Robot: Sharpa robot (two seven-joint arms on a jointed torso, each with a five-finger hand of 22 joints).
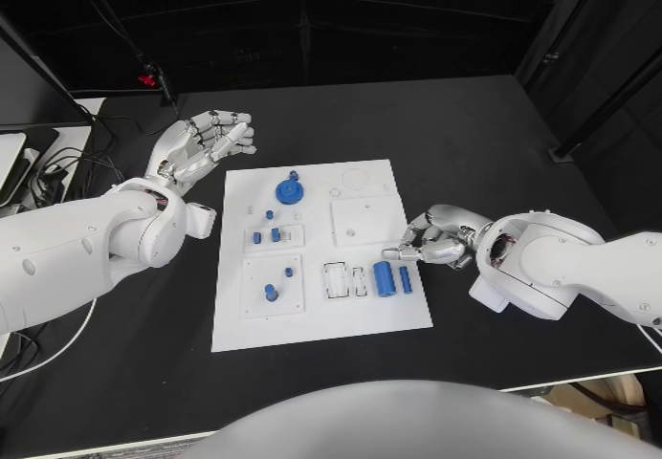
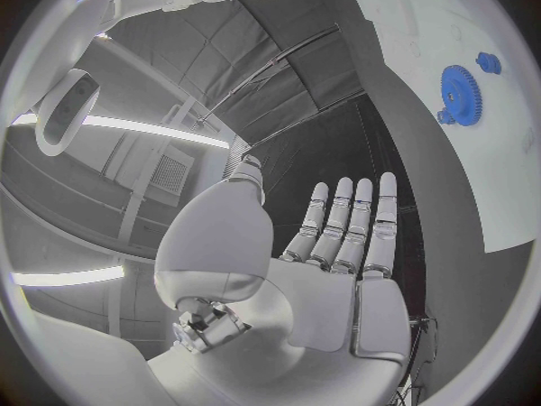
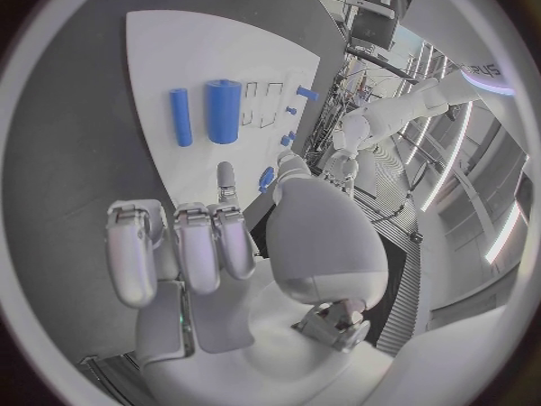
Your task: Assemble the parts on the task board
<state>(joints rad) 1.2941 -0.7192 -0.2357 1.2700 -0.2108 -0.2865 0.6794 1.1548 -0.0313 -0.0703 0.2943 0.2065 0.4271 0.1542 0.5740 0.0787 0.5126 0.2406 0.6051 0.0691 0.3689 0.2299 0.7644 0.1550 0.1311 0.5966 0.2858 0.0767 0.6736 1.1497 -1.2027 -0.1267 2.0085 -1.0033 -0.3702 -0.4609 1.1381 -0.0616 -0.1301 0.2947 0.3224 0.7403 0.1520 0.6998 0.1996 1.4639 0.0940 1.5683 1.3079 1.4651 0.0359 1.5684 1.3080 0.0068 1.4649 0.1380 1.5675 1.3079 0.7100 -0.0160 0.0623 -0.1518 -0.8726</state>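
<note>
The white task board (image 1: pixel 320 306) lies in the middle of the black table. A blue gear (image 1: pixel 290 190) sits near its far end, and small blue pieces (image 1: pixel 274 234) stand in the left-hand blocks. A thick blue cylinder (image 1: pixel 385 279) and a thin one (image 1: pixel 406 279) lie side by side near the board's right edge. My right hand (image 1: pixel 439 244) hovers at that edge just beyond the cylinders, most fingers curled in and nothing in them. My left hand (image 1: pixel 207 139) is raised off the board's far left corner with fingers spread. The left wrist view shows the gear (image 2: pixel 460 95) past that hand (image 2: pixel 338 271).
Cables and the edge of a monitor (image 1: pixel 28 158) lie at the table's left side. A dark stand with a red light (image 1: pixel 149 76) rises at the far left. A post foot (image 1: pixel 562 153) stands off the table's right edge.
</note>
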